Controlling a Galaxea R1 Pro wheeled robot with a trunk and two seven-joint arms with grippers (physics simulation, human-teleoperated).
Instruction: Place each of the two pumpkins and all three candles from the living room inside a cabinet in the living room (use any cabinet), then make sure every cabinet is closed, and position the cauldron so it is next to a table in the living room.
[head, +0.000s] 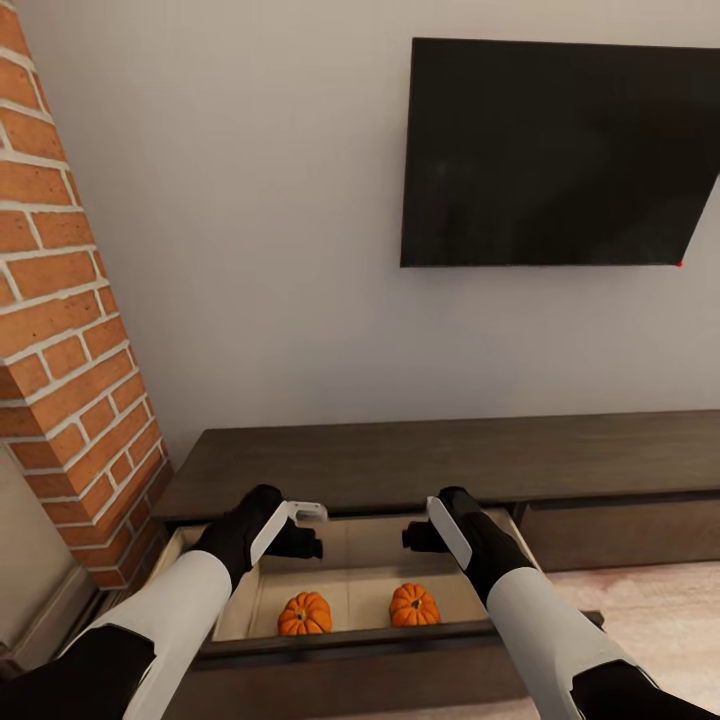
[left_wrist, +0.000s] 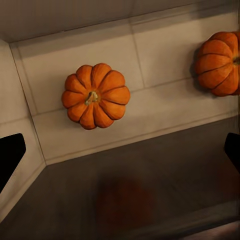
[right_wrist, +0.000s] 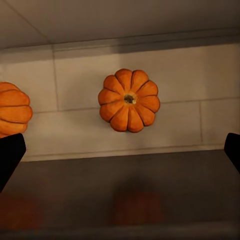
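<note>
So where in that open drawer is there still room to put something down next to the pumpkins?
The open drawer of the cabinet has bare floor behind the left pumpkin and right pumpkin, toward its back wall, and a narrower strip between them. The front edge is crowded by both pumpkins. The left gripper and right gripper hang open above.

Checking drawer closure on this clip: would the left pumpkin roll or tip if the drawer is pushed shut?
The left pumpkin looks squat and sits stem-up on the flat drawer floor, so tipping seems unlikely. Its rounded ribbed sides might let it slide or rock slightly. It sits apart from the right pumpkin, so a bump seems improbable.
</note>
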